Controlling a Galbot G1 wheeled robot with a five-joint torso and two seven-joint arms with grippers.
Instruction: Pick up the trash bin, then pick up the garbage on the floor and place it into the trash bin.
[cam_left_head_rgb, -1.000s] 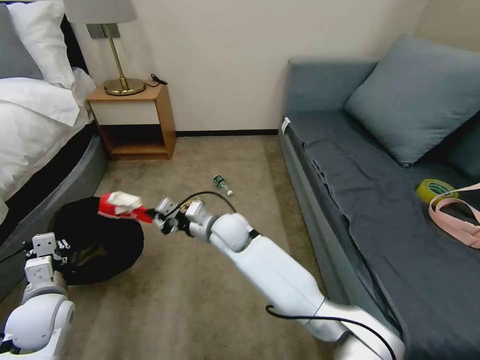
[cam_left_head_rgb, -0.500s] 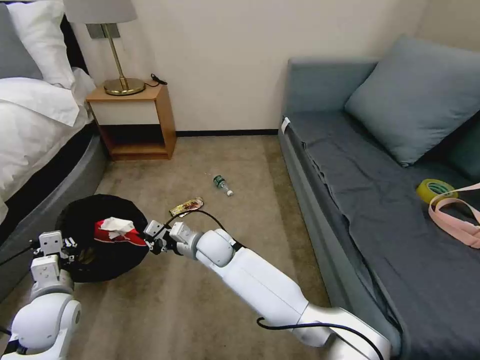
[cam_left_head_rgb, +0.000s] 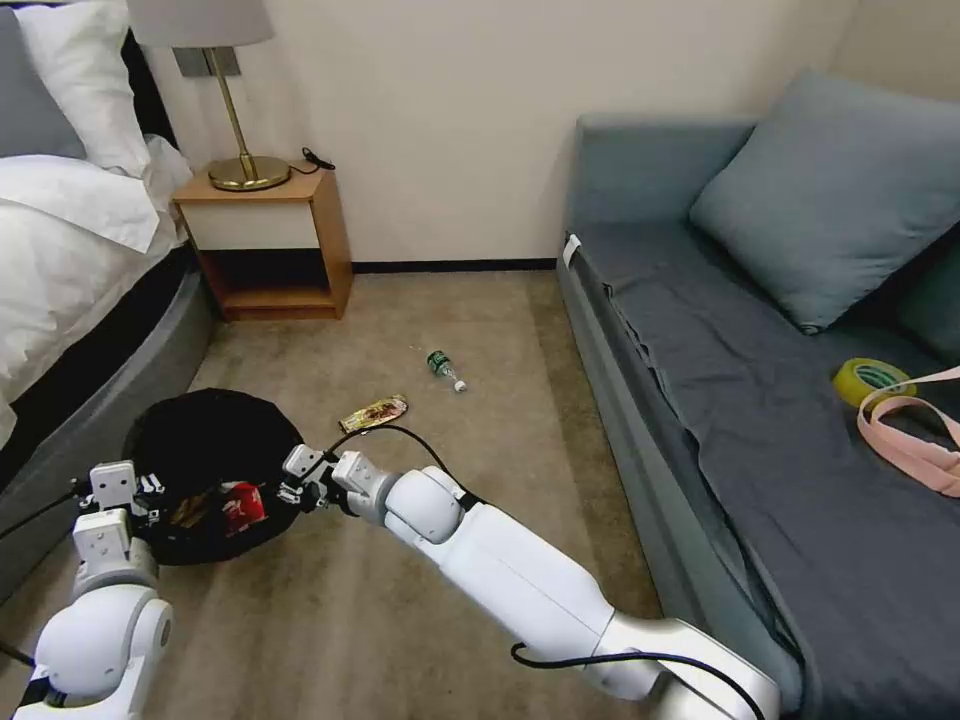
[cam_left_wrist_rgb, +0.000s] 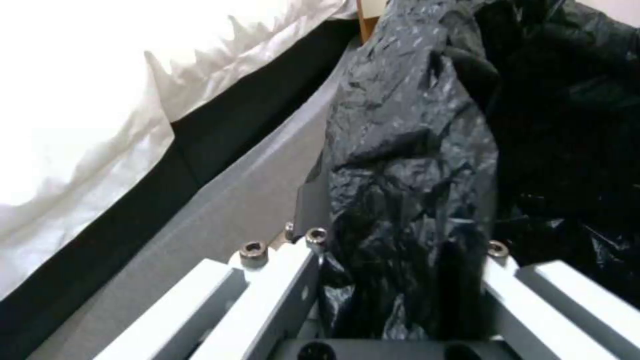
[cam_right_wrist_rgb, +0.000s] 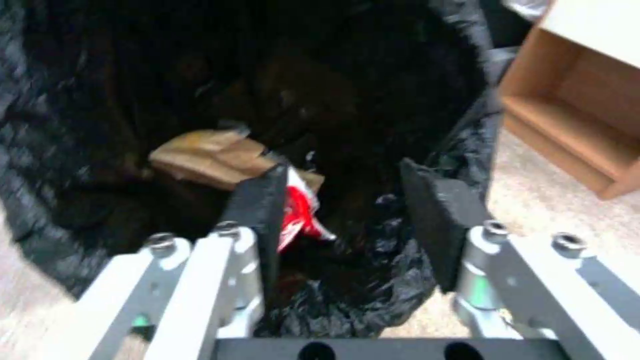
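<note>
The trash bin (cam_left_head_rgb: 205, 440), lined with a crinkly black bag (cam_left_wrist_rgb: 413, 165), hangs at the left beside the bed. My left gripper (cam_left_head_rgb: 128, 492) is shut on its rim, the bag bunched between its fingers (cam_left_wrist_rgb: 400, 245). At the bin's right edge my right gripper (cam_left_head_rgb: 292, 480) is open over the mouth (cam_right_wrist_rgb: 341, 170), holding nothing. Inside the bin lie the red-and-white wrapper (cam_left_head_rgb: 240, 505) (cam_right_wrist_rgb: 300, 212) and a crumpled brown paper bag (cam_right_wrist_rgb: 200, 157). On the carpet are a gold-brown wrapper (cam_left_head_rgb: 374, 412) and a small clear bottle with a green label (cam_left_head_rgb: 444, 368).
A bed (cam_left_head_rgb: 70, 260) borders the left side, with a wooden nightstand (cam_left_head_rgb: 270, 240) and lamp behind. A grey sofa (cam_left_head_rgb: 760, 400) runs along the right, carrying a yellow-green tape roll (cam_left_head_rgb: 870, 378) and a pink strap (cam_left_head_rgb: 915, 440). Open carpet lies between.
My right gripper dropped lower over the bin and opened. The red-and-white wrapper left its fingers and fell inside the bag. The left arm and bin shifted slightly.
</note>
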